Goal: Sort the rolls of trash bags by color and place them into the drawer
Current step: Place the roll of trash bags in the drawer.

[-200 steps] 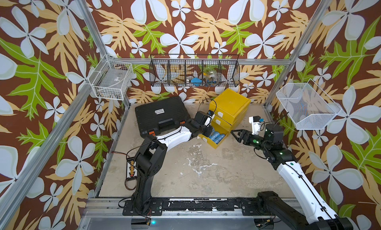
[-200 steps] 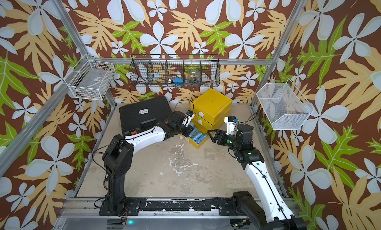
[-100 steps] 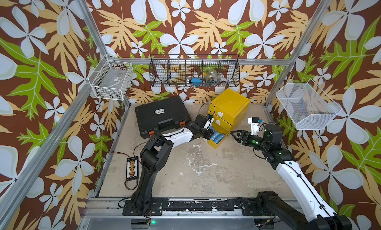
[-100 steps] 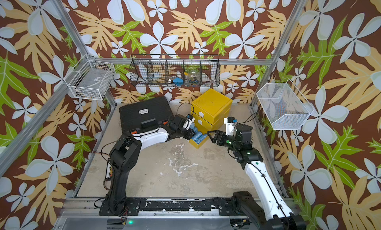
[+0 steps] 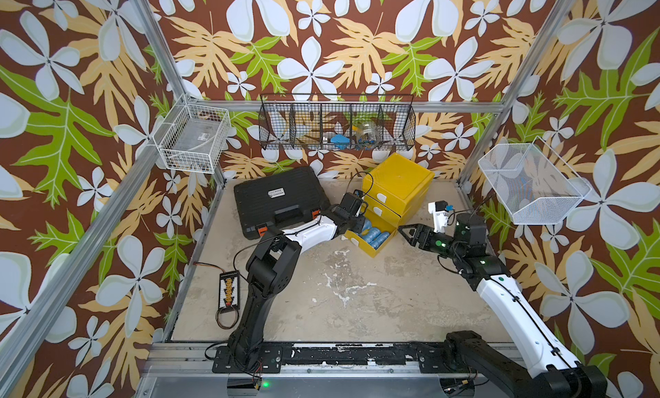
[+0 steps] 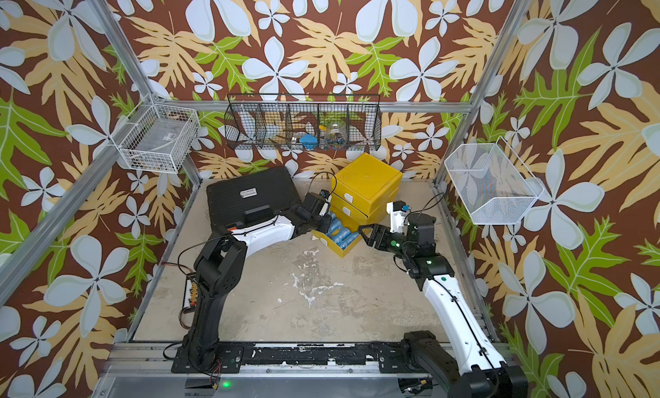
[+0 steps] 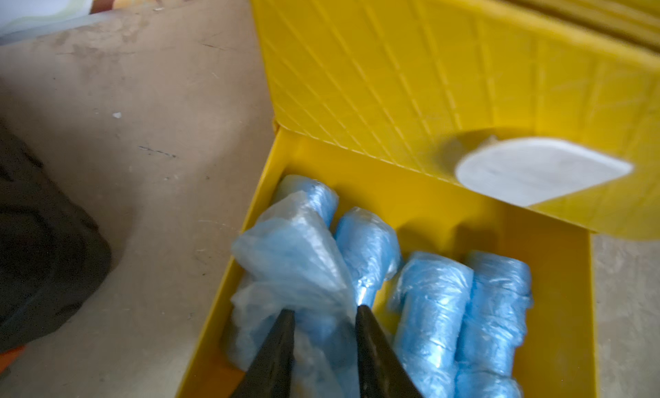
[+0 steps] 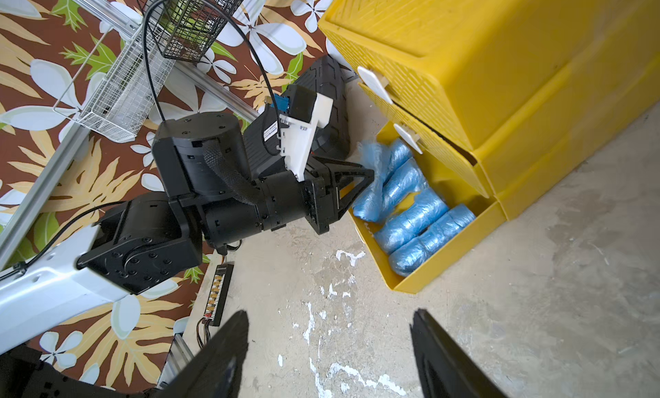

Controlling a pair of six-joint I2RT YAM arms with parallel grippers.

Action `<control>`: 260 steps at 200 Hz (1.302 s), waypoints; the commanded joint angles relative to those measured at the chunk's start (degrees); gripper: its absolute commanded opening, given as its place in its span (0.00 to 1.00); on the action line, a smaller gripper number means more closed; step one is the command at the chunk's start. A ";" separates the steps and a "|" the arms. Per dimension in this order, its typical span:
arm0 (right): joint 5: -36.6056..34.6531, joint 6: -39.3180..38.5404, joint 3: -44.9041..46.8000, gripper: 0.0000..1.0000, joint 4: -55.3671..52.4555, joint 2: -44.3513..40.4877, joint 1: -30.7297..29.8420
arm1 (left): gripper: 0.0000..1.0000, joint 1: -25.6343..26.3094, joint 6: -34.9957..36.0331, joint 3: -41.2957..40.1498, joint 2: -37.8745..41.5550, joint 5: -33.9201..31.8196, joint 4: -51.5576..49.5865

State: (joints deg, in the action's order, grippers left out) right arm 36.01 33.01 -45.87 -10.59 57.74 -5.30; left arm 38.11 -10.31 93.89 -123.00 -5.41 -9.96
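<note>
Loose tail of blue roll [image 7: 296, 257] between parted fingers of left tool [image 7: 323, 312]; film soft, slippery, mid-body grip seeming safer; right tool [image 8: 330, 314] spread, empty.

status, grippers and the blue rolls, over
Left gripper part open around loose blue roll at open drawer. Other rolls inside. Right gripper open, empty. Nothing in the way.

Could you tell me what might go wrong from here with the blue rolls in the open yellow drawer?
1. The left gripper is part open around loose film of the unravelled blue roll; pulling away without releasing fully could drag it out of the open drawer.
2. That film seems to stand higher than the other rolls, so it may jam under the closed drawer above when this one is pushed shut.
</note>
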 commanded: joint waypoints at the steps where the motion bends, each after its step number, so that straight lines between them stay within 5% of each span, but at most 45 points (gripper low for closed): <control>1: 0.29 -0.06 -0.70 0.73 1.43 0.37 0.05 | 0.32 -0.23 1.35 0.75 -0.38 -2.12 -1.73; 75: 0.49 0.21 -1.20 0.73 1.46 0.45 0.03 | 0.35 -0.23 0.64 1.98 -2.75 6.58 -1.03; 188: 0.30 0.09 -1.33 0.73 1.23 0.45 0.03 | 0.37 -0.12 -0.75 -5.67 0.22 28.85 9.54; 260: 0.55 0.28 -1.59 0.73 1.36 0.29 0.03 | 0.40 -0.30 -1.02 -7.57 4.30 21.60 9.20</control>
State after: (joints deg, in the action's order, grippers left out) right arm 36.14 33.21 -47.05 -10.17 58.22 -5.30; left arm 37.85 -11.05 86.85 -120.07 18.04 -1.54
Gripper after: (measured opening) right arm 0.731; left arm 0.389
